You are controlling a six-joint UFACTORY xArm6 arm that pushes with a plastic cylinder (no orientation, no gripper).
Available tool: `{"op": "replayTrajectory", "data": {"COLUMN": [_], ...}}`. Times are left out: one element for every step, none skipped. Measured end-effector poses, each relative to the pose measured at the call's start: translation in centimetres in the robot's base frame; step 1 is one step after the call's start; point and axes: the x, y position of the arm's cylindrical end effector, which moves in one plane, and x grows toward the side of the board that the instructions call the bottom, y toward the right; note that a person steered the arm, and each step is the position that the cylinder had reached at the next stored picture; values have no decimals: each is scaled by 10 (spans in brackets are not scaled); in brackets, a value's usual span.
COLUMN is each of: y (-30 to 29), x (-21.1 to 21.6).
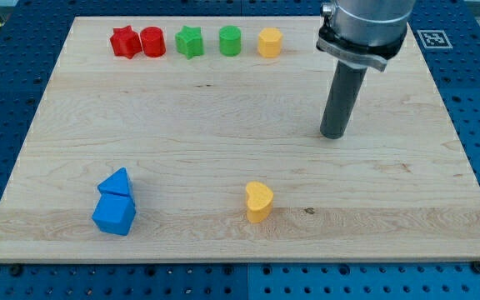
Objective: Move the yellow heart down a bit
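Observation:
The yellow heart lies on the wooden board near the view's bottom, a little right of centre. My tip rests on the board up and to the right of the heart, well apart from it. The dark rod rises from the tip to the arm's grey body at the view's top right.
A row along the view's top holds a red star, a red cylinder, a green star, a green cylinder and a yellow hexagonal block. Two blue blocks touch at the bottom left. The board's bottom edge is close below the heart.

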Motion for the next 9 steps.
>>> {"op": "replayTrajectory", "data": {"y": [1, 4, 4, -6, -11, -2, 2, 2, 3], "x": [19, 36, 53, 74, 78, 82, 90, 87, 76]}}
